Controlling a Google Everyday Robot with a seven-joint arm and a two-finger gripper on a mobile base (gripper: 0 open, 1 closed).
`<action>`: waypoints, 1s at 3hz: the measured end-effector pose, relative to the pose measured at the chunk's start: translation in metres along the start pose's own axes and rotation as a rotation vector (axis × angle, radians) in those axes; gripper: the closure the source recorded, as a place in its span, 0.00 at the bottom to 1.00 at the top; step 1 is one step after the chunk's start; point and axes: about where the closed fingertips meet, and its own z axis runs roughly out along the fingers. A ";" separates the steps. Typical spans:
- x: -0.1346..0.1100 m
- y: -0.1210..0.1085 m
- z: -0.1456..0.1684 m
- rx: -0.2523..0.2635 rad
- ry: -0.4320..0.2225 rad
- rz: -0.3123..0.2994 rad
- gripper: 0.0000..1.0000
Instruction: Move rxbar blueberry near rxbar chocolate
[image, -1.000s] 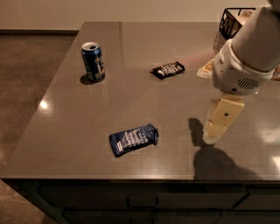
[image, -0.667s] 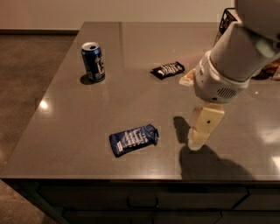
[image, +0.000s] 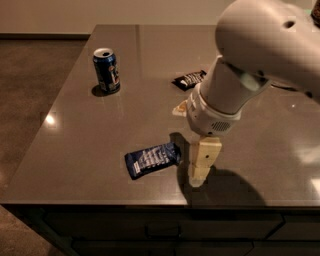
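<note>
The rxbar blueberry (image: 152, 159), a flat dark blue wrapper with white lettering, lies on the grey table (image: 75, 125) near its front edge. The rxbar chocolate (image: 189, 79), a flat black wrapper, lies farther back, partly behind my arm. My gripper (image: 199, 170) points down just right of the blue bar, its cream fingers (image: 202, 159) close to the table top and near the bar's right end. It holds nothing that I can see.
A blue soda can (image: 106, 70) stands upright at the back left. My large white arm (image: 250, 65) covers the right middle of the table. The table's front edge (image: 150, 204) runs just below the blue bar.
My arm and gripper have moved left and toward the front, from well right of the blue bar to right beside its right end. The bars and can have not moved.
</note>
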 end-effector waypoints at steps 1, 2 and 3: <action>-0.011 0.001 0.022 -0.031 -0.002 -0.045 0.00; -0.021 0.002 0.037 -0.051 0.002 -0.076 0.07; -0.031 0.000 0.047 -0.074 0.016 -0.102 0.25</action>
